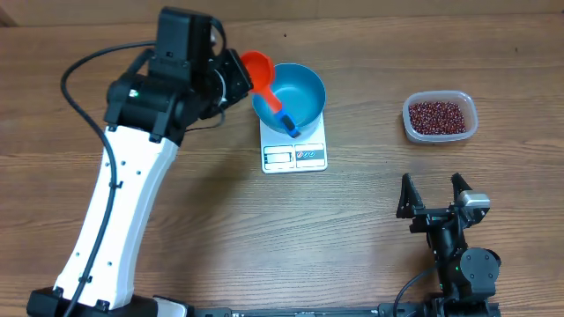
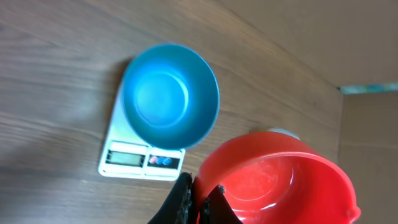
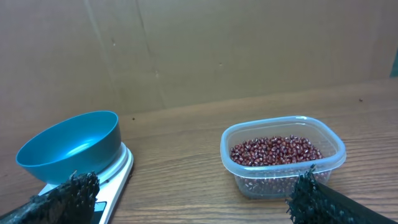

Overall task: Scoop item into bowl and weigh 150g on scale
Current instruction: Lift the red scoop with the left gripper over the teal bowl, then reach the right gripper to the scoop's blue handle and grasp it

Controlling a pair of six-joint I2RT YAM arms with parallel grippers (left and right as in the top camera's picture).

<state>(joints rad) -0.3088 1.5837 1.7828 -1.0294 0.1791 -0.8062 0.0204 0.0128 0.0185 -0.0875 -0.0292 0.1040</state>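
Observation:
The blue bowl (image 1: 302, 91) (image 2: 169, 95) (image 3: 68, 147) stands on the white scale (image 1: 294, 156) (image 2: 140, 159) and holds no beans. My left gripper (image 1: 236, 79) (image 2: 200, 186) is shut on the rim of a red scoop (image 1: 257, 67) (image 2: 280, 180), just left of the bowl. The scoop's cup looks empty, and its red and blue handle (image 1: 285, 120) reaches over the bowl. The item, dark red-brown beans (image 1: 437, 114) (image 3: 277, 150), fills a clear tub (image 1: 440, 135) (image 3: 283, 177) at the far right. My right gripper (image 1: 434, 195) (image 3: 193, 190) stands open near the front right, holding nothing.
The left arm (image 1: 115, 202) slants across the left of the wooden table. The scale's display and buttons (image 1: 293, 158) face the front edge. A cardboard wall (image 3: 217, 50) stands behind the table.

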